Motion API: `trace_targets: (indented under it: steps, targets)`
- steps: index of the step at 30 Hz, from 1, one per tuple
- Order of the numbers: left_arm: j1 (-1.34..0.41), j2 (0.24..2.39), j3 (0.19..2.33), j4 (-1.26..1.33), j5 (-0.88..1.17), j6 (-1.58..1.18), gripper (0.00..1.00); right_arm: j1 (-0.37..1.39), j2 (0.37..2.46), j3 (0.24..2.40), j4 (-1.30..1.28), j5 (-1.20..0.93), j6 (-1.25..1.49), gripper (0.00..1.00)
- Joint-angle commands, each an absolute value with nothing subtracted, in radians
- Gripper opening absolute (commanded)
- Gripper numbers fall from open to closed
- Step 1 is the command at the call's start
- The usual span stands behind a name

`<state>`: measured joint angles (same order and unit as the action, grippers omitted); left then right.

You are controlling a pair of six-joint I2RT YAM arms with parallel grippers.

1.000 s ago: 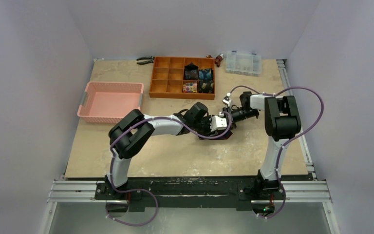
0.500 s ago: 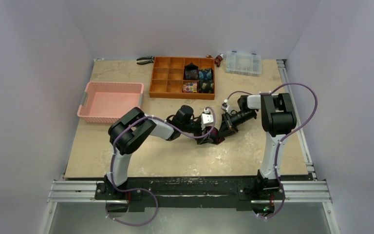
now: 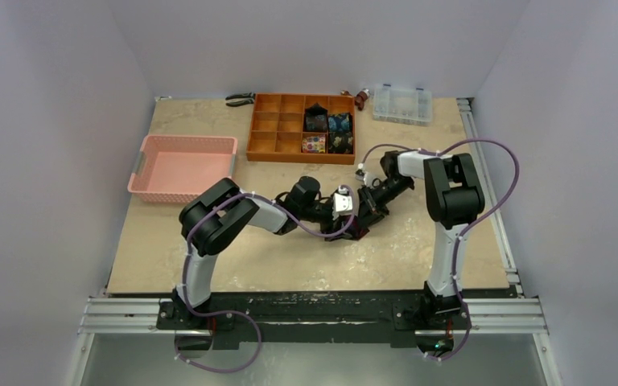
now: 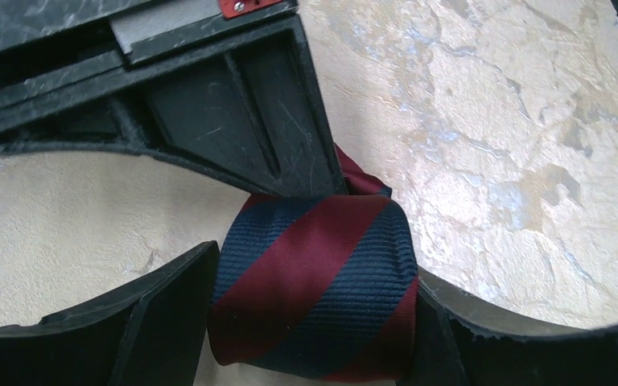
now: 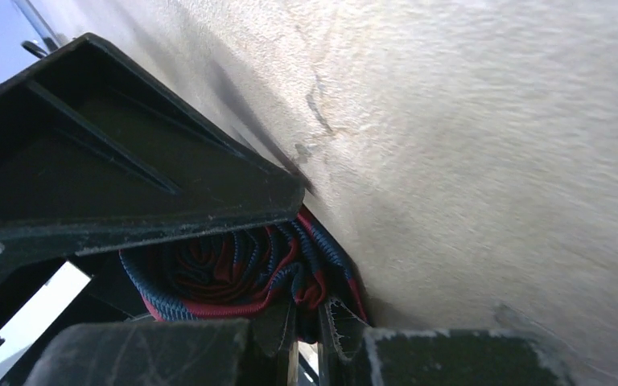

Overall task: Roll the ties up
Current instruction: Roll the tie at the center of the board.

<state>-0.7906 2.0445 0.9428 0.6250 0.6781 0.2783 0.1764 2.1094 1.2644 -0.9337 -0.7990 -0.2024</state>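
A navy tie with red diagonal stripes (image 4: pixel 314 281) lies rolled into a bundle on the table (image 3: pixel 354 232). My left gripper (image 4: pixel 318 277) is open, with a finger close against each side of the roll. My right gripper (image 5: pixel 306 322) comes in from the opposite side and is shut on a fold at the roll's end (image 5: pixel 233 269). One of its fingers (image 4: pixel 209 104) lies over the roll's far edge. Other rolled ties sit in the orange organizer: a black one (image 3: pixel 315 118), a blue one (image 3: pixel 339 124) and a multicoloured one (image 3: pixel 314 144).
The orange organizer (image 3: pixel 278 133) stands at the back centre. A pink basket (image 3: pixel 181 165) is at the left, a clear plastic box (image 3: pixel 402 103) at the back right, and pliers (image 3: pixel 240 99) by the back edge. Purple cables loop off both arms.
My left gripper opened wider and now straddles the roll. The right gripper moved lower and stayed shut on the tie.
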Motion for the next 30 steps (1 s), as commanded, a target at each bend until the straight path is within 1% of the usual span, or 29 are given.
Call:
trace_targets:
  steps: [1,4,7,10,12,13,14,15,17,18,22,24,27,30]
  targets:
    - [-0.796,1.982,0.931,0.549,0.700,0.362,0.70,0.234,2.163,1.285,-0.844,-0.469,-0.282,0.00]
    - [-0.798,1.991,0.948,0.516,0.705,0.356,0.66,0.261,2.177,1.318,-0.849,-0.444,-0.288,0.00]
    - [-0.800,1.994,0.946,0.499,0.704,0.327,0.56,0.269,2.193,1.357,-0.851,-0.437,-0.289,0.00]
    - [-0.813,1.986,0.915,0.483,0.665,0.333,0.31,0.270,2.201,1.391,-0.863,-0.436,-0.307,0.00]
    - [-0.826,1.981,0.897,0.438,0.615,0.362,0.16,0.266,2.185,1.417,-0.891,-0.486,-0.331,0.00]
    - [-0.828,1.978,0.887,0.419,0.584,0.373,0.10,0.259,2.172,1.423,-0.915,-0.505,-0.341,0.07]
    - [-0.829,1.976,0.876,0.402,0.566,0.387,0.02,0.245,2.154,1.427,-0.938,-0.533,-0.350,0.19]
    - [-0.833,1.974,0.866,0.386,0.542,0.402,0.00,0.225,2.135,1.432,-0.969,-0.573,-0.365,0.31]
    - [-0.839,1.975,0.853,0.349,0.492,0.438,0.00,0.175,2.098,1.433,-1.031,-0.664,-0.390,0.45]
    - [-0.840,1.976,0.855,0.320,0.478,0.450,0.00,0.150,2.078,1.433,-1.062,-0.712,-0.408,0.50]
    - [-0.841,1.989,0.858,0.254,0.453,0.483,0.00,0.083,2.012,1.390,-1.135,-0.837,-0.446,0.63]
    - [-0.841,1.994,0.862,0.238,0.449,0.490,0.00,0.075,1.985,1.336,-1.092,-0.861,-0.407,0.68]
    - [-0.843,2.002,0.870,0.230,0.446,0.492,0.00,0.074,1.982,1.250,-0.976,-0.864,-0.281,0.83]
    - [-0.843,2.004,0.881,0.216,0.442,0.490,0.00,0.077,1.993,1.184,-0.852,-0.870,-0.161,0.89]
